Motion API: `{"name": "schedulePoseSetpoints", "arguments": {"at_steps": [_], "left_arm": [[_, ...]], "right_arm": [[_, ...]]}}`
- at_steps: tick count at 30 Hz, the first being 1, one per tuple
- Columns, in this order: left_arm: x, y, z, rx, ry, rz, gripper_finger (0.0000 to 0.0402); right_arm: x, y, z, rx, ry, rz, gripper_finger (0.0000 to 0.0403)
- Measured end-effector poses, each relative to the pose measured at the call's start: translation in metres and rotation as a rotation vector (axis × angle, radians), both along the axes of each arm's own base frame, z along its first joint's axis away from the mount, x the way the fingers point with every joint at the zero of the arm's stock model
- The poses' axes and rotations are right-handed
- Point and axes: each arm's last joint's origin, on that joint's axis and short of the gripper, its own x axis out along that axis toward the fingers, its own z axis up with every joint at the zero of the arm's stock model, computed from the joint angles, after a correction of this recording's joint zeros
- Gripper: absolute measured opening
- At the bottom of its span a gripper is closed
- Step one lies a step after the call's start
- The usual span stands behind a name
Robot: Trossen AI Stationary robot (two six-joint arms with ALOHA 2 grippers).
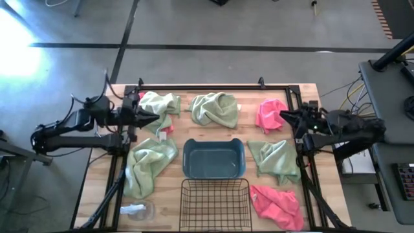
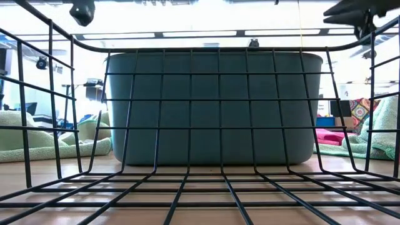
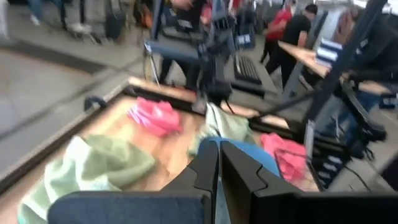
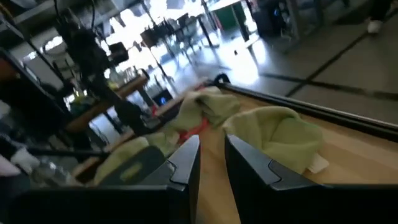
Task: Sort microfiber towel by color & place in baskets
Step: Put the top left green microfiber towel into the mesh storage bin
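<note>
Several towels lie crumpled on the table: sage green ones (image 1: pixel 158 103), (image 1: pixel 215 109), (image 1: pixel 275 158), (image 1: pixel 149 165), and pink ones (image 1: pixel 270 114), (image 1: pixel 277 204). A pink scrap (image 1: pixel 165 129) shows under the far-left green towel. The blue-grey bin (image 1: pixel 213 158) sits mid-table, with the black wire basket (image 1: pixel 215 204) just near of it. My left gripper (image 1: pixel 154 118) hovers above the far-left green towel, shut and empty (image 3: pixel 219 168). My right gripper (image 1: pixel 284 116) hovers beside the far pink towel, fingers slightly apart (image 4: pixel 211 155), holding nothing.
A small white-and-clear object (image 1: pixel 137 210) lies at the table's near left corner. A black frame (image 1: pixel 213 86) runs along the far edge and both sides. Bare wood shows between the towels. Through the basket's mesh (image 2: pixel 187 187), the low view shows the bin (image 2: pixel 212 106).
</note>
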Motion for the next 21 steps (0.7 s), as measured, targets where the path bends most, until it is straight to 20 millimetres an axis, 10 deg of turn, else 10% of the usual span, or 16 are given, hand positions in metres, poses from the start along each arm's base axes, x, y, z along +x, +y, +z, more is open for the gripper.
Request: {"name": "schedulePoseSetpoints", "arguments": {"at_steps": [9, 21], "left_arm": [[0.015, 0.003, 0.022, -0.022, 0.191, -0.005, 0.0002], [0.018, 0.003, 0.009, -0.061, 0.363, -0.003, 0.0002]], "right_arm": [[0.008, 0.002, 0.054, -0.031, 0.327, 0.032, 0.0068], [0.023, 0.004, 0.073, -0.076, 0.738, 0.027, 0.0068]]}}
